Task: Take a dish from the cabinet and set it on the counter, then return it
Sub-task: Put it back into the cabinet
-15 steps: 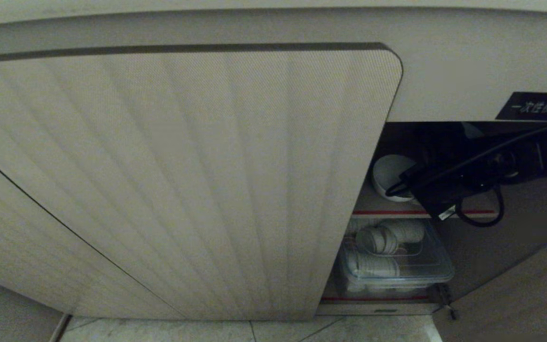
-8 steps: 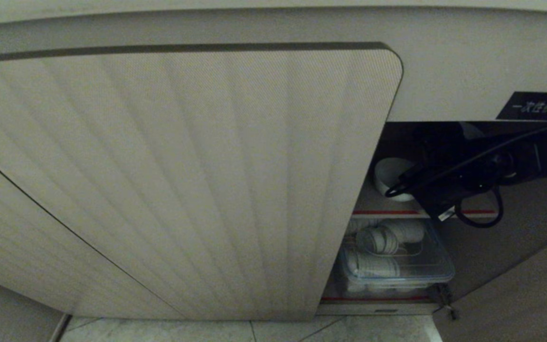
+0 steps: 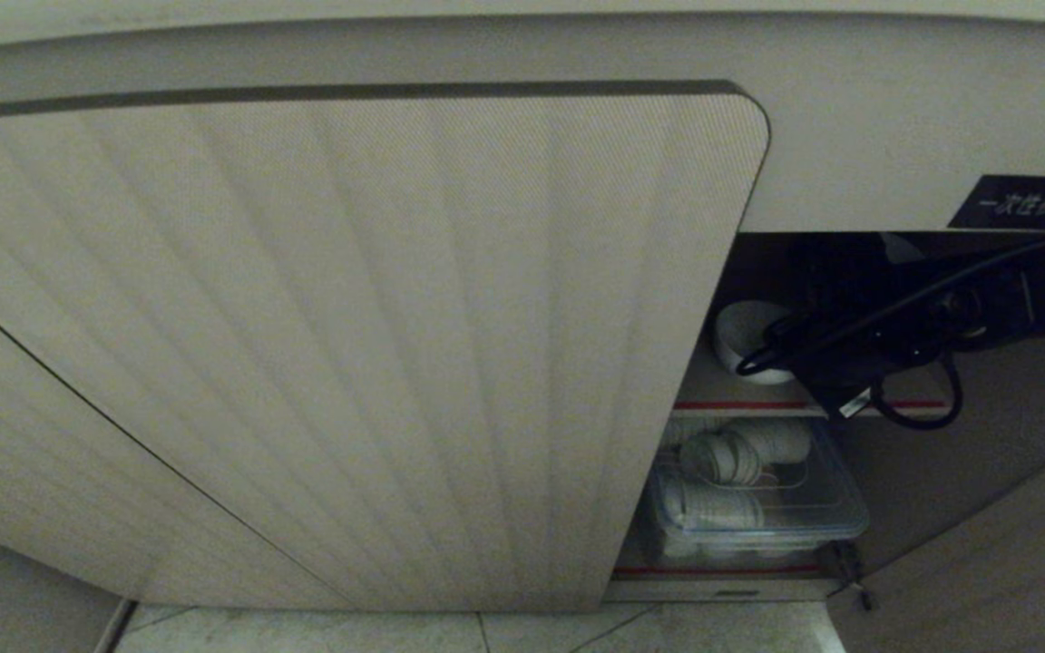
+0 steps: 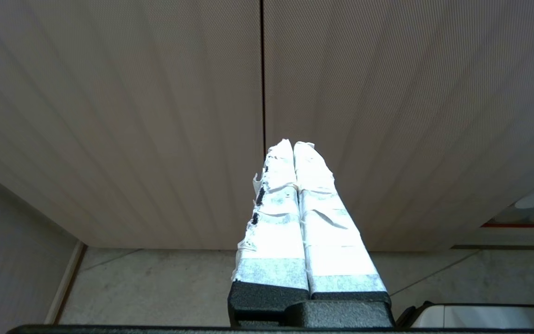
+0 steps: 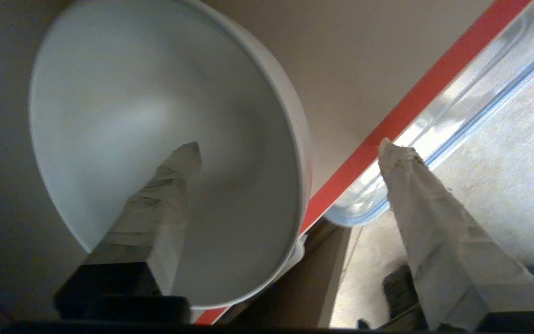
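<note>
The dish (image 3: 740, 337), a plain white bowl, rests on the upper shelf of the cabinet (image 3: 350, 345), just behind the shelf's red edge (image 3: 722, 405). My right arm reaches into the open right side, and my right gripper (image 3: 793, 349) is at the bowl. Seen from the right wrist, the right gripper (image 5: 290, 144) is open. One taped finger (image 5: 165, 199) lies inside the dish (image 5: 146, 111); the other finger (image 5: 438, 218) stands well clear outside the rim. My left gripper (image 4: 293, 144) is shut and empty, parked facing the ribbed doors. The counter is out of view.
On the lower shelf stands a clear plastic box (image 3: 758, 512) holding stacked white bowls, its corner (image 5: 452, 111) also showing past the red edge. The ribbed door (image 3: 686, 381) borders the opening on the left. A black label (image 3: 1026, 202) sits above. Tiled floor (image 3: 486, 630) lies below.
My right gripper has opened and let go of the dish, which has settled lower and flatter on the upper shelf. The arm has barely moved; the left arm is still.
</note>
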Robot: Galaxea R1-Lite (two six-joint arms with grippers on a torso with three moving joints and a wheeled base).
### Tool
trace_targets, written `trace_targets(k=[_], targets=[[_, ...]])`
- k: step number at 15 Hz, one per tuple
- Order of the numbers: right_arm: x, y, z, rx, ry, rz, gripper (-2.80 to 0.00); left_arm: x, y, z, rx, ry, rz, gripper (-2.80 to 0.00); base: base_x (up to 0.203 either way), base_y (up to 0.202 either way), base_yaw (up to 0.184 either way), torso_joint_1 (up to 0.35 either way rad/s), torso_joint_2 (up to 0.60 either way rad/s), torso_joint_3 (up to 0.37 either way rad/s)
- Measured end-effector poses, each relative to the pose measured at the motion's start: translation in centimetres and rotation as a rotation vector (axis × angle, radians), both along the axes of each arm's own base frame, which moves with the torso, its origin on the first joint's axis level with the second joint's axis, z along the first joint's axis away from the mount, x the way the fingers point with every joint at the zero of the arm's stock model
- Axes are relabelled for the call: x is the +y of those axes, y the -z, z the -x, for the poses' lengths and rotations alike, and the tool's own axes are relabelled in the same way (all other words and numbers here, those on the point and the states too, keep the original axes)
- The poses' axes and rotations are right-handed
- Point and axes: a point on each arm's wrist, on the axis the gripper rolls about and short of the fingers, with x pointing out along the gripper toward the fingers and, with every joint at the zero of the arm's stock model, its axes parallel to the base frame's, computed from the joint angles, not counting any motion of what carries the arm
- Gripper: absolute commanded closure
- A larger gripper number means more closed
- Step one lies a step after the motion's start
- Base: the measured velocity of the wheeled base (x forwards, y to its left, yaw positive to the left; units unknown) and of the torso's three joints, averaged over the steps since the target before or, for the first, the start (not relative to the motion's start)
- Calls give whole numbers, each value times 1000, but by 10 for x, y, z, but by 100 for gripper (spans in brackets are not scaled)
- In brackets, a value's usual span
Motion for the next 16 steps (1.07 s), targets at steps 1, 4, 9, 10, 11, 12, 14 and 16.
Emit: trace_targets(k=[1,4,9,10,11,12,14,16], targets=[[0,0,0,-1,-3,10,-280,0,0,0,0,-1,0,0,0,0,0,0,0,0],[0,0,0,2,-17,29,-280,0,0,0,0,-1,0,0,0,0,0,0,0,0],[1,-1,-1,-40,-57,88,-280,0,0,0,0,0,0,0,0,0,0,0,0,0],[1,-1,-1,-42,-61,98,-280,0,0,0,0,0,0,0,0,0,0,0,0,0],[1,-1,-1,-43,-60,120,-280,0,0,0,0,0,0,0,0,0,0,0,0,0],[1,-1,-1,-42,-64,141,-280,0,0,0,0,0,0,0,0,0,0,0,0,0],[2,0,0,-37,-82,162,-280,0,0,0,0,0,0,0,0,0,0,0,0,0],[2,0,1,-36,-90,171,-280,0,0,0,0,0,-1,0,0,0,0,0,0,0]])
